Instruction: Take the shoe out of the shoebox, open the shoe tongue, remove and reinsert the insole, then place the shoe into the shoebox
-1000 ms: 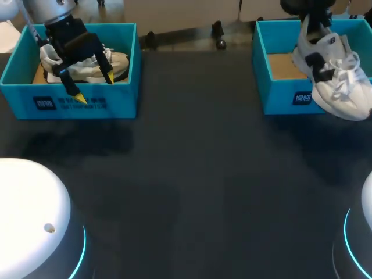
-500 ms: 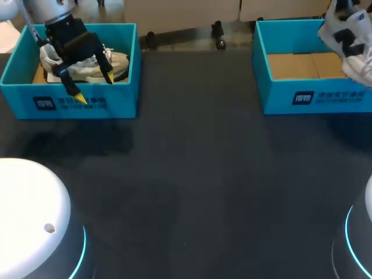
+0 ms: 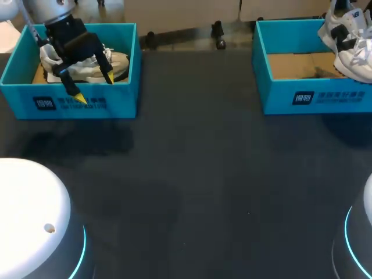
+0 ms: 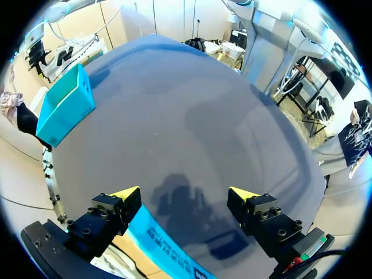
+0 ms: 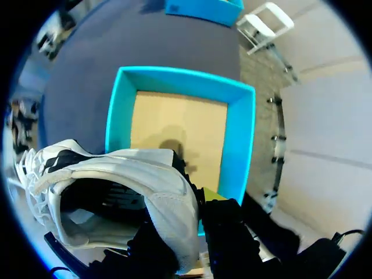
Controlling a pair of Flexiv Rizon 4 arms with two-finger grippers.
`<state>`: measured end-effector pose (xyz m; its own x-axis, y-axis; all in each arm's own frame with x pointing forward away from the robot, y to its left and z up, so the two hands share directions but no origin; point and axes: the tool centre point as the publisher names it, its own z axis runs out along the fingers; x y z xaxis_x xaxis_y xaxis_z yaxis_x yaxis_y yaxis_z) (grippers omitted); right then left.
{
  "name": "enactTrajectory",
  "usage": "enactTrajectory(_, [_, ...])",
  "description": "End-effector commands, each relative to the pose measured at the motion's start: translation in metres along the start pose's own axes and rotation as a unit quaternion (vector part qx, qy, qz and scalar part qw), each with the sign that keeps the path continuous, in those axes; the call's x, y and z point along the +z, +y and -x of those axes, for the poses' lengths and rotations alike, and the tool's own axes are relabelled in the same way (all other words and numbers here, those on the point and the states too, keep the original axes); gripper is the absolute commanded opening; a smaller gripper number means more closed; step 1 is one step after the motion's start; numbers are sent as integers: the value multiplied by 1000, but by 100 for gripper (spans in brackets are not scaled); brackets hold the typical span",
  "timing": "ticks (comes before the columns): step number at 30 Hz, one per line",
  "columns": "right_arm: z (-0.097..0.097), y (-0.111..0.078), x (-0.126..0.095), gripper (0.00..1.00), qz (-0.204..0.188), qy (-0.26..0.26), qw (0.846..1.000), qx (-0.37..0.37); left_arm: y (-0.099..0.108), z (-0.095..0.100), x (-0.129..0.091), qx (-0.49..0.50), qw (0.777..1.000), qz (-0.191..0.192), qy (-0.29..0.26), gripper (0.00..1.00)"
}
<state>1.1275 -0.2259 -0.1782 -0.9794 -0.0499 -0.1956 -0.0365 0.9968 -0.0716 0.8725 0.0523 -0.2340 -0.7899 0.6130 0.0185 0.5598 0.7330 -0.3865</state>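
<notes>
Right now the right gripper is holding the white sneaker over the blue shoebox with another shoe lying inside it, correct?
No. The right gripper holds the white sneaker over the blue shoebox, but that box is empty: the right wrist view shows only its bare cardboard floor.

Left shoebox (image 3: pixel 119 87), front wall — dark square emblem beside a line of dark characters, too small to make out.
Right shoebox (image 3: pixel 273 96), front wall — the same dark emblem and characters, likewise unreadable.
Nothing else lettered can be read.
</notes>
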Motion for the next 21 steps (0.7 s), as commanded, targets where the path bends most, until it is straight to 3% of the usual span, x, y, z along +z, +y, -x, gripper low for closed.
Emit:
enactTrajectory(1, [-19,-13,-8,0,-18,-8,990,141,0,-1,-1,0,1000,1,0,100])
enactTrajectory(3, [-27,-17,-11,0,-29,-5,981,193,0,-1,-1,0,1000,1,0,100])
enactTrajectory(7, [-46,-28,-15,0,-27,-5,946,323,0,-1,-1,0,1000,1,0,100])
enactTrajectory(13, [-51,-37,-16,0,-10,27,897,440,0,-1,-1,0,1000,1,0,100])
enactTrajectory(19, [-39,-45,-17,0,9,55,870,491,0,-1,-1,0,1000,1,0,100])
enactTrajectory(21, [-32,-41,-22,0,20,57,872,485,0,-1,-1,0,1000,1,0,100])
